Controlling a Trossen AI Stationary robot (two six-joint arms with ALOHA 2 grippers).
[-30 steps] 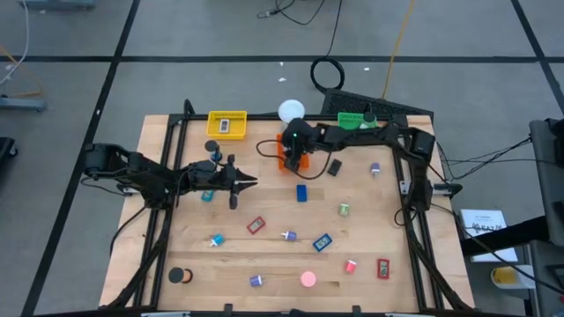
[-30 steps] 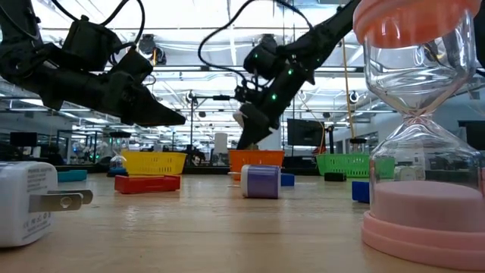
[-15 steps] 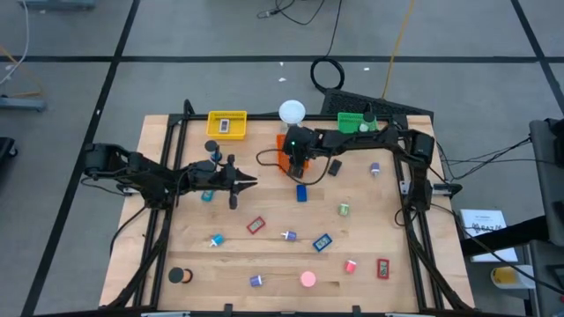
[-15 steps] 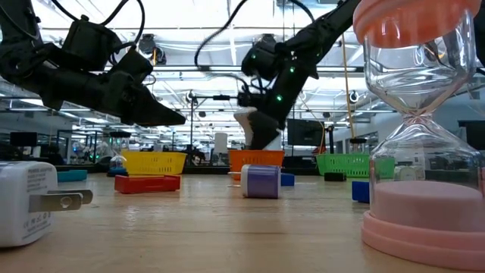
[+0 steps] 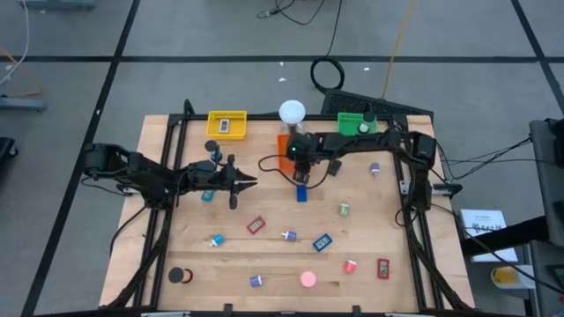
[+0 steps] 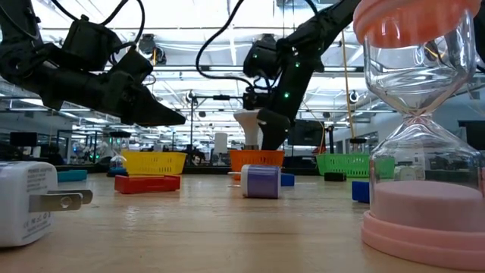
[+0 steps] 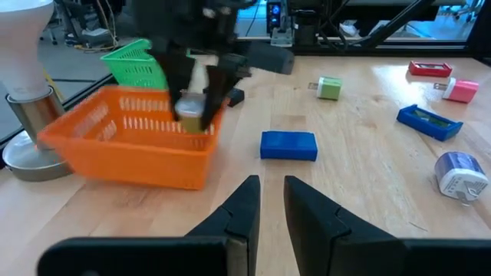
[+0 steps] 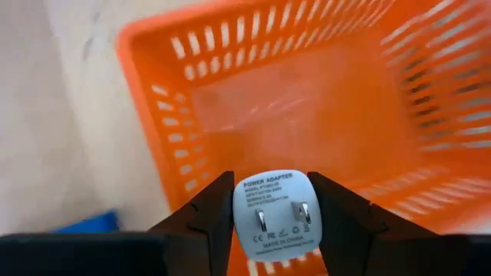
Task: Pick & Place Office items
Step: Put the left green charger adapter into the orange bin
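Observation:
My right gripper (image 8: pixel 272 222) is shut on a white power adapter (image 8: pixel 272 208) and hangs over the orange tray (image 8: pixel 307 100), near that tray's near wall (image 7: pixel 146 153). In the high view it (image 5: pixel 300 165) stands at the middle of the table's far half. A blue block (image 5: pixel 301 192) lies flat on the wood just in front of the tray. My left gripper (image 7: pixel 271 201) waits left of centre (image 5: pixel 254 182), pointing at the tray, with a narrow gap between its fingers and nothing in it. My right gripper pinches the adapter's two opposite sides (image 8: pixel 239 208) between its two fingers (image 8: pixel 207 218). The labelled face with the prongs is turned back toward the wrist. The fingers slant steeply down from the table's right. The adapter hangs clear above the tray.
A yellow tray (image 5: pixel 226 124), a white globe lamp (image 5: pixel 292 112) and a green tray (image 5: pixel 357 121) line the far edge. Small items are scattered over the near half, among them a red block (image 5: pixel 256 225), a pink hourglass (image 5: pixel 307 279) and a black roll (image 5: pixel 180 276).
My right gripper has carried the adapter a little toward the table's near edge and right, from over the tray's middle to its near wall. It has tipped to point more steeply down. The grip has stayed the same.

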